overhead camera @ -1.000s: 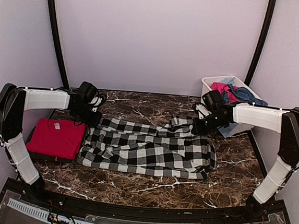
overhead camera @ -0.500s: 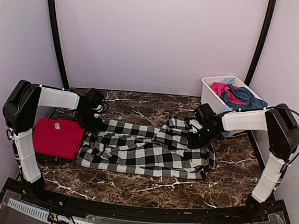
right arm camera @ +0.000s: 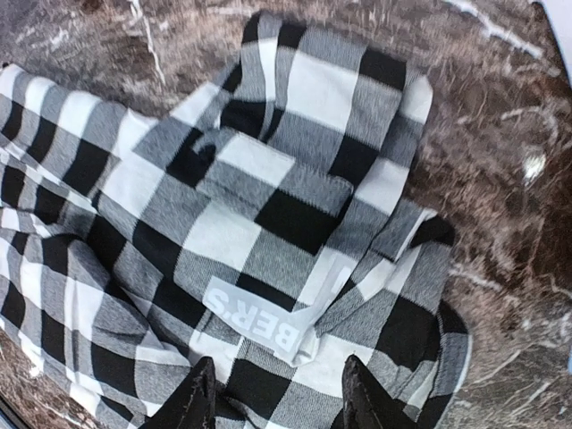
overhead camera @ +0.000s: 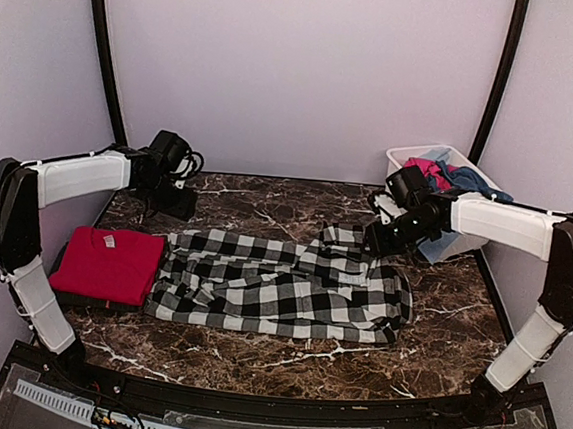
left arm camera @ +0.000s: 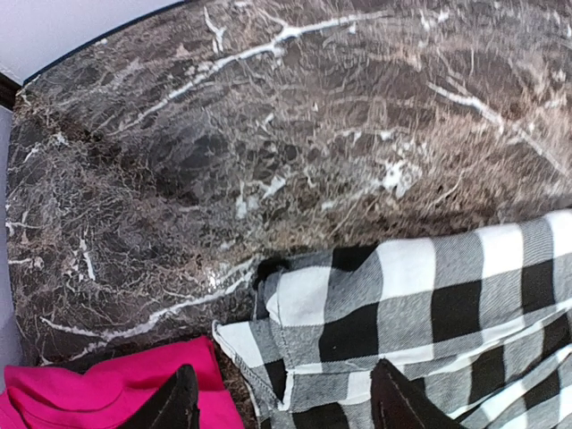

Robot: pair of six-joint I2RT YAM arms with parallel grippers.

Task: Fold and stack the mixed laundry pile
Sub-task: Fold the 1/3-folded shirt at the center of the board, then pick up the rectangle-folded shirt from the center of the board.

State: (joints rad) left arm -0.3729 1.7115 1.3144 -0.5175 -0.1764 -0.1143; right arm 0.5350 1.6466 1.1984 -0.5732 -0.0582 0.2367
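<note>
checked garment (overhead camera: 280,289), black and white, lies spread across the middle of the marble table (overhead camera: 268,198), with a bunched fold at its far right corner.

top view: red tee (overhead camera: 106,264) sits folded at the left, its edge touching the checked cloth. white tub (overhead camera: 399,166) stands at the far right corner with pink and blue pieces (overhead camera: 448,177) heaped inside. left gripper (overhead camera: 174,203) hangs near the garment's far left corner. right gripper (overhead camera: 374,244) hangs over the bunched corner.

left wrist view: fingertips stand wide apart with nothing between them. garment's corner hem lies below, red tee at lower left, bare marble beyond.

right wrist view: fingertips are parted and grip nothing, above rumpled folds. white lettering (right arm camera: 259,326) on a grey band partly reads "ber's".
</note>
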